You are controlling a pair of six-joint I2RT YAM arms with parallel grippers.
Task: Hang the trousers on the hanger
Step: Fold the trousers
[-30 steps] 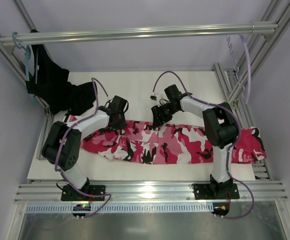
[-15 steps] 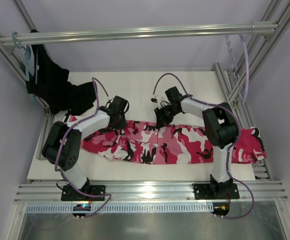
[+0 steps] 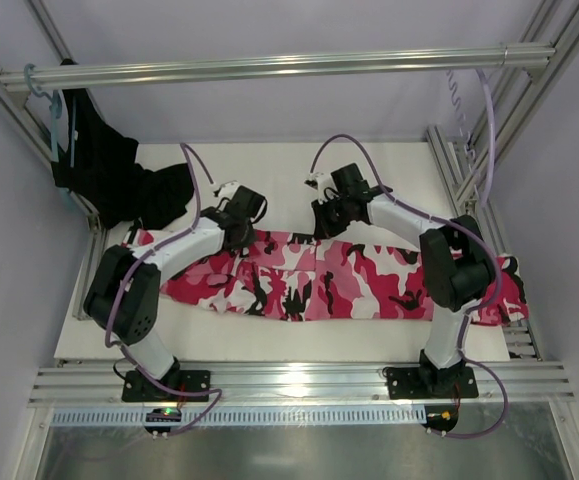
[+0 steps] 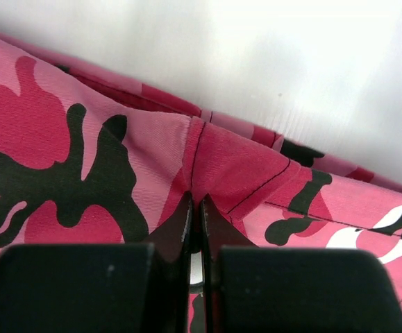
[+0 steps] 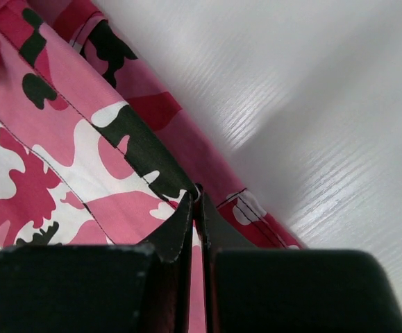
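Having been spread a second ago, the right gripper [image 3: 327, 231] is now pressed shut on the far edge of the trousers [image 3: 349, 285], a fold of seamed hem being pinched between its fingertips in the right wrist view [image 5: 195, 198]. The left gripper [image 3: 232, 236] is likewise clamped on the same far edge, nearer the left end, with a puckered ridge of cloth caught between its tips [image 4: 195, 208]. Both grippers are seen farther toward the back of the counter [image 3: 269, 165] than before, and the far edge of the cloth has been drawn back with them, so that the near edge now lies farther from the arm bases. A black garment [image 3: 109, 175] is hung from a teal hanger [image 3: 41, 88] at the left end of the overhead rail [image 3: 269, 66], its lower part spilling onto the counter's back-left corner, near the left gripper but apart from it. The pale hanger [image 3: 491, 140] is hooked over the right end of the rail, well apart from the trousers. The trousers are laid lengthwise across the counter from left to right, their right end partly hidden behind the right arm; the print is camouflage in pink, crimson, white and black, with dark stitching visible along the seams.
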